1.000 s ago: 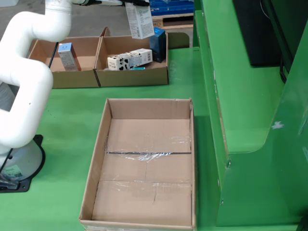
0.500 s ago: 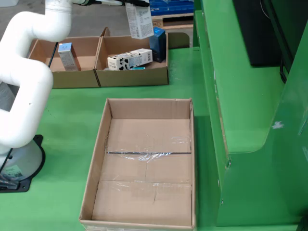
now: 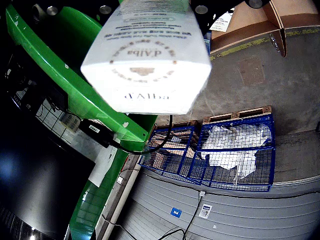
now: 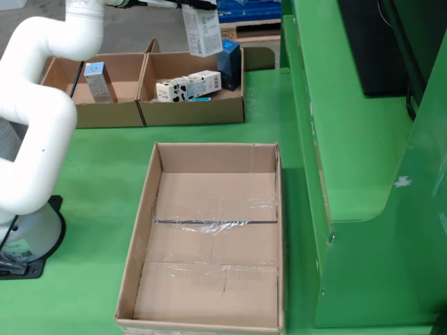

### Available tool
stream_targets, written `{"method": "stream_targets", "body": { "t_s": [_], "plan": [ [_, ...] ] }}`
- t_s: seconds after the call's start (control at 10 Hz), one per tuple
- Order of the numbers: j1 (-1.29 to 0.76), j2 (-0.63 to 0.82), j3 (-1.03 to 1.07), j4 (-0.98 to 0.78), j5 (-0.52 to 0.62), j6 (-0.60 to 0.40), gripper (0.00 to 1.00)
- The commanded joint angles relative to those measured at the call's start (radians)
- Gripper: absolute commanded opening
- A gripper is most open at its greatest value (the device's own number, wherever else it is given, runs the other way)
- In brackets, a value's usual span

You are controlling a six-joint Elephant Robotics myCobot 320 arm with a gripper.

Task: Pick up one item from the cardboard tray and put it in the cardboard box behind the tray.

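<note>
**A:** Where is the item?

**B:** A white carton point(image 4: 202, 31) hangs from the gripper point(image 4: 198, 5), long axis vertical, above the back edge of the right-hand cardboard box point(image 4: 192, 112).

**A:** Is the claw clenched on it?

**B:** It carries the carton; the wrist view shows the carton's end face point(image 3: 147, 65) and parts of the fingers.

**A:** What matters next?

**B:** The box floor lies below and slightly forward. The cardboard tray point(image 4: 209, 307) is empty.

White carton point(image 3: 147, 60) end face reads "d'Alba", upside down.
</note>
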Motion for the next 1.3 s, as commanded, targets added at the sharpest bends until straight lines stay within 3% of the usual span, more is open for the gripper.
{"method": "stream_targets", "body": {
  "t_s": [0.0, 1.2],
  "plan": [
    [-0.007, 0.035, 0.028, 0.017, -0.012, 0.01, 0.0],
    [-0.023, 0.031, 0.028, 0.017, -0.012, 0.075, 0.0]
  ]
}}
